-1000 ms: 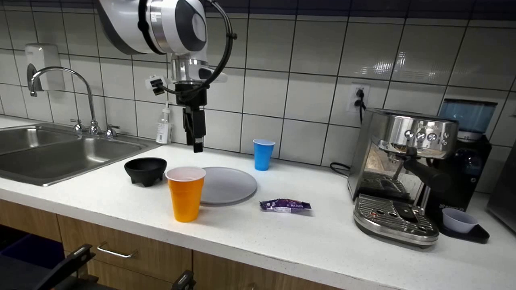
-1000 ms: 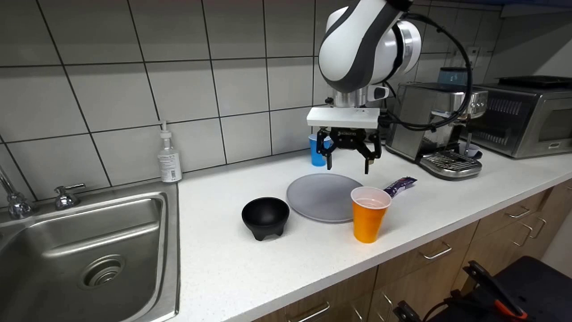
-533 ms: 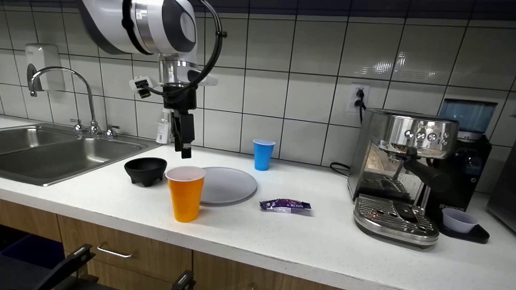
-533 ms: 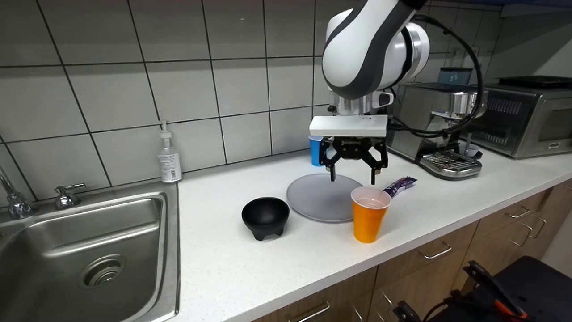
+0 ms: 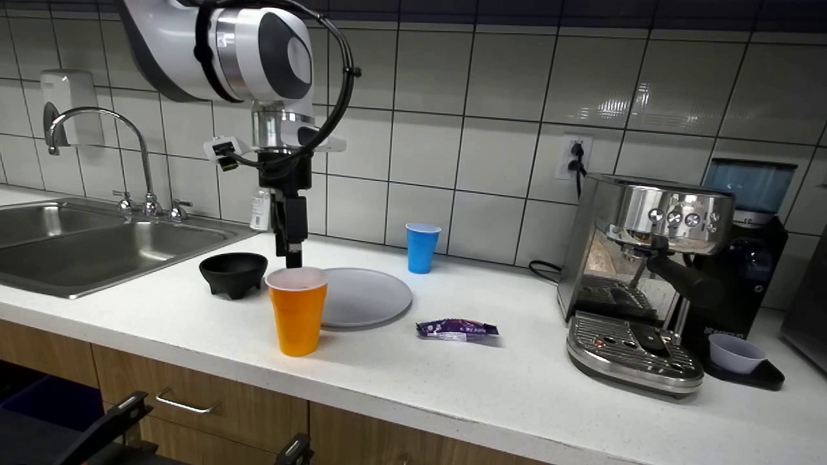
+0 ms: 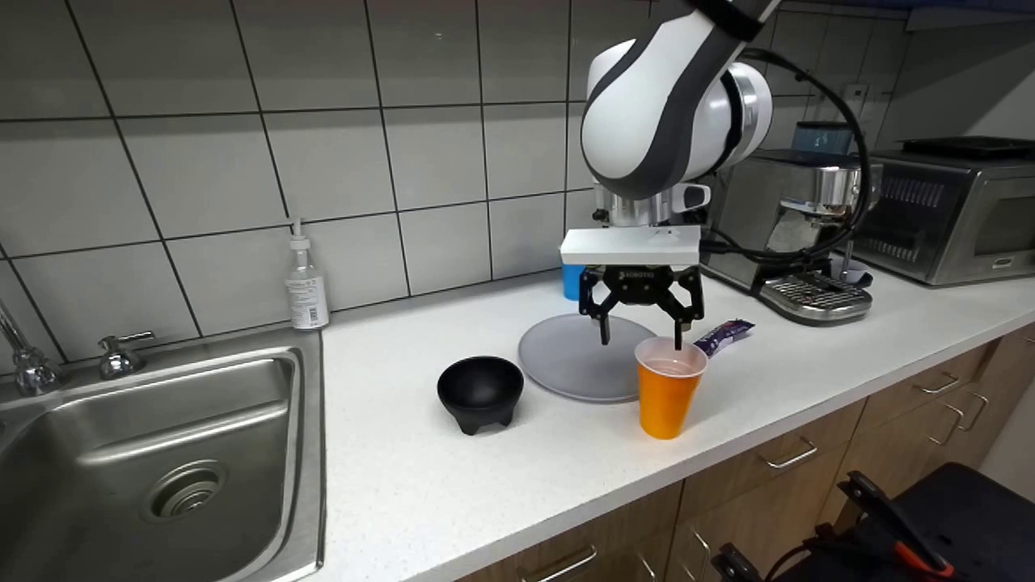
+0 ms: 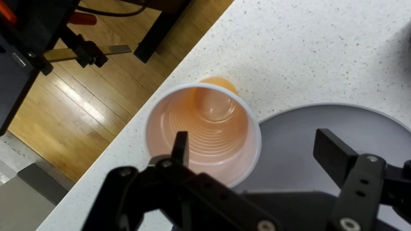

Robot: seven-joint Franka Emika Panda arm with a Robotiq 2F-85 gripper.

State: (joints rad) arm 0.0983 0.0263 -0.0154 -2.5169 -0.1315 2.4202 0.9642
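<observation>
In an exterior view the tool (image 6: 642,339), fingers spread, hangs right of centre, lower than a second ago; one fingertip now overlaps the mouth of the orange plastic cup (image 6: 667,404). Unmoved, the cup stands upright on the counter (image 6: 388,461), lower right of centre, white-rimmed, its inside pale and ridged, just beside the gray plate (image 6: 570,356).

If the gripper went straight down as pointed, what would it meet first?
Probably the orange cup: one finger lines up with its mouth in the wrist view, the other with the gray plate; depth is unclear.
</observation>
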